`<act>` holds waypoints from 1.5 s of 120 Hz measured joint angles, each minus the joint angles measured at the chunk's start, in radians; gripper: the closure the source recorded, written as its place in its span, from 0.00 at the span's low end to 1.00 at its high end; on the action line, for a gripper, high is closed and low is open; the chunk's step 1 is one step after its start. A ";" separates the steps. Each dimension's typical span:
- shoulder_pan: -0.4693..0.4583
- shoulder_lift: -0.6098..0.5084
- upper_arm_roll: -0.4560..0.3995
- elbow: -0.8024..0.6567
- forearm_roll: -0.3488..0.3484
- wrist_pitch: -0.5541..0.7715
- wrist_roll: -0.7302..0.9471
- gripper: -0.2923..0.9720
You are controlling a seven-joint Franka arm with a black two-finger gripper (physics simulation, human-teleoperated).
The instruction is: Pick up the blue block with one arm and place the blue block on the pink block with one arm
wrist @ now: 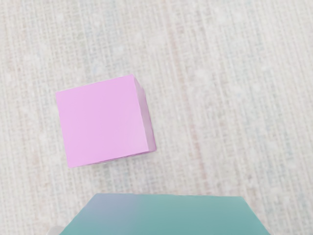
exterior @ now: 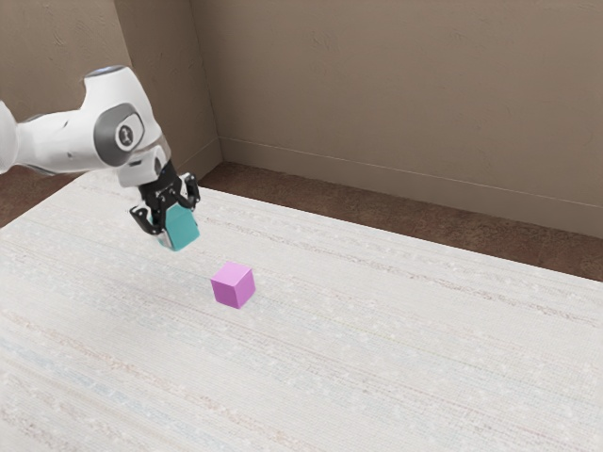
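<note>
Fingers grip blue block aloft; pink block sits on table.

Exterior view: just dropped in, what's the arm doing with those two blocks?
The arm's pincer is shut on the blue block, which looks more teal here, and appears to hold it clear of the table. The pink block sits alone on the table, a little toward the exterior view's right of the held block. In the wrist view it lies just ahead of the blue block. Nothing is stacked yet.

Matt, smooth pink block on pale, woven-textured table.
</note>
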 joint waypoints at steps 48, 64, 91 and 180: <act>-0.066 0.082 -0.040 0.069 0.006 -0.024 -0.223 0.48; -0.086 0.160 -0.037 0.132 0.009 -0.026 -0.281 0.48; -0.107 0.210 -0.036 0.156 0.015 -0.025 -0.354 0.48; -0.152 0.217 -0.035 0.144 0.189 -0.025 -0.460 0.36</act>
